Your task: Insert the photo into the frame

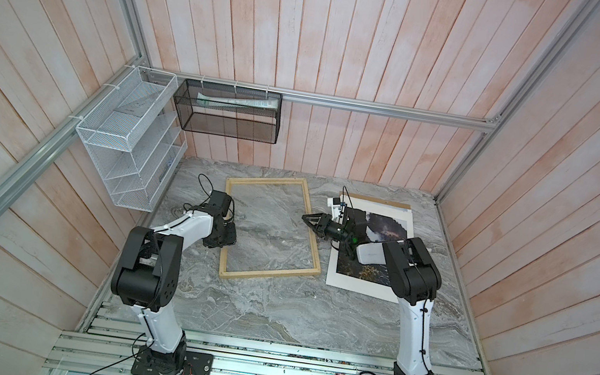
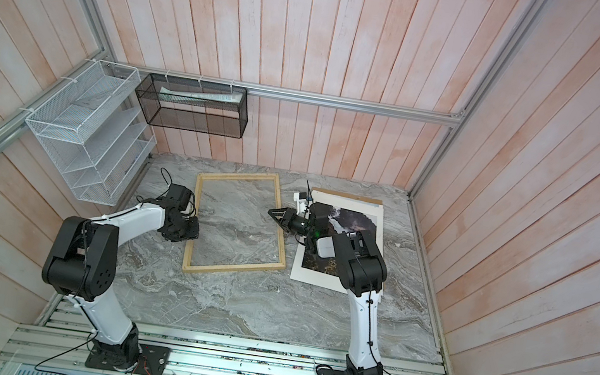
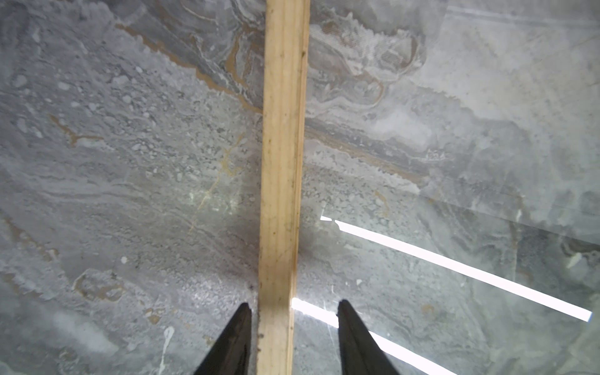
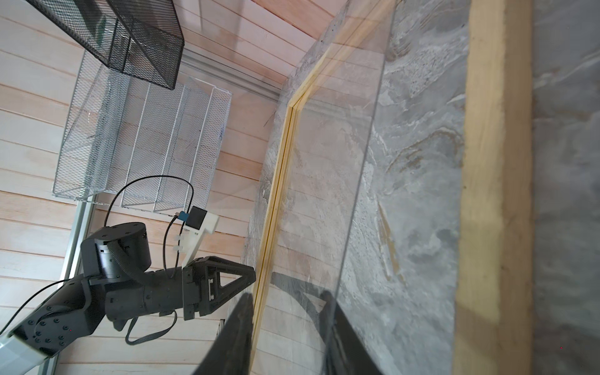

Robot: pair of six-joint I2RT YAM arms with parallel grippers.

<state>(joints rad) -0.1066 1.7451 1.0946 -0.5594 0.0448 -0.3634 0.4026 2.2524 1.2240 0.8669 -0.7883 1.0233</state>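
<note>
The frame (image 1: pixel 311 247) (image 2: pixel 277 240), pale wood around a clear pane, lies flat on the marble table in both top views. My left gripper (image 1: pixel 222 243) (image 3: pixel 293 303) points down over its left rail (image 3: pixel 281 162), open, one finger on each side of the wood. My right gripper (image 1: pixel 305 218) (image 4: pixel 286 294) is open too and hovers low at the right rail (image 4: pixel 496 194), its fingers over the pane with nothing gripped. The photo (image 1: pixel 356 283) (image 2: pixel 317 277) lies picture-up to the right of the frame, partly hidden under my right arm.
A brown backing panel (image 1: pixel 395 204) shows from under the photo's far edge. On the walls hang a white wire rack (image 1: pixel 125 144) at the left and a black mesh basket (image 1: pixel 228 112) at the back. Plank walls close in three sides of the table.
</note>
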